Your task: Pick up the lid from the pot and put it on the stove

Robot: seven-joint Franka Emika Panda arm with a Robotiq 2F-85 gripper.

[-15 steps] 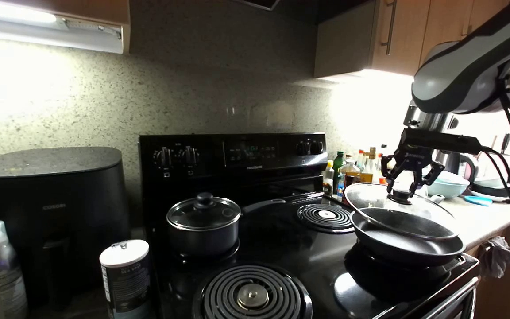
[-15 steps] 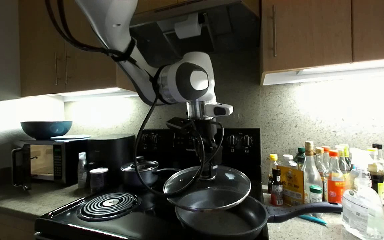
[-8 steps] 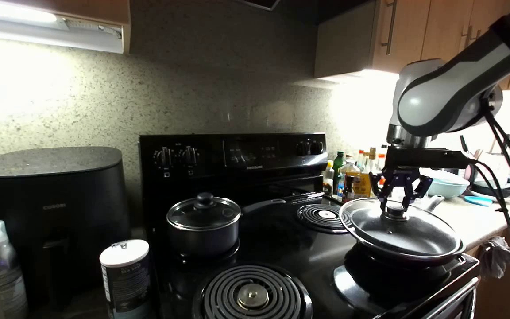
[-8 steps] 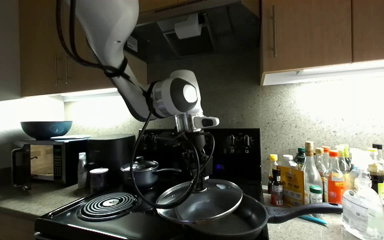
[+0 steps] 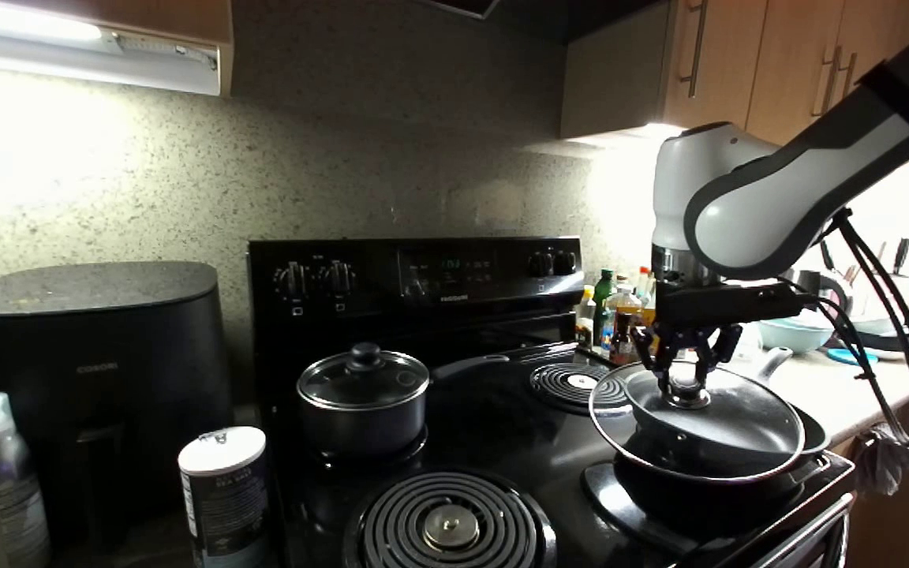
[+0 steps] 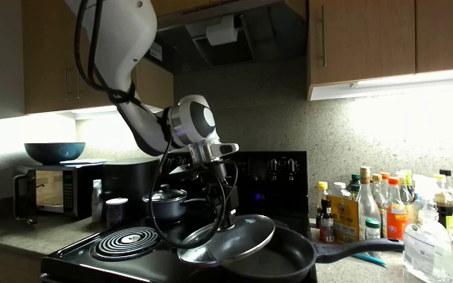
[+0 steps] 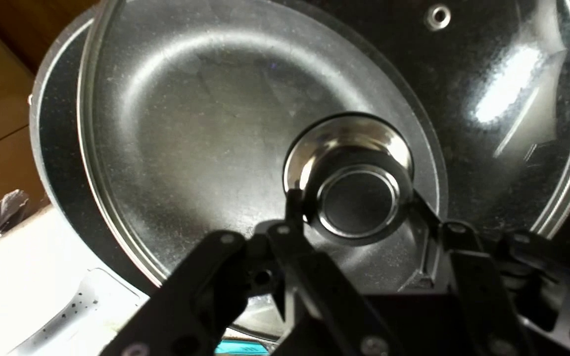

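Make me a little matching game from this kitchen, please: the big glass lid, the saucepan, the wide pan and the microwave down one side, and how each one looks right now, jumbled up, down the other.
Things
1. Glass lid
2. Saucepan
3. Wide pan
4. Microwave

How it looks
A. Its door stands open
B. Its knob is held in the gripper
C. Its handle reaches over the counter
D. It is covered by its own lid

Right pairs: 1-B, 2-D, 3-C, 4-A
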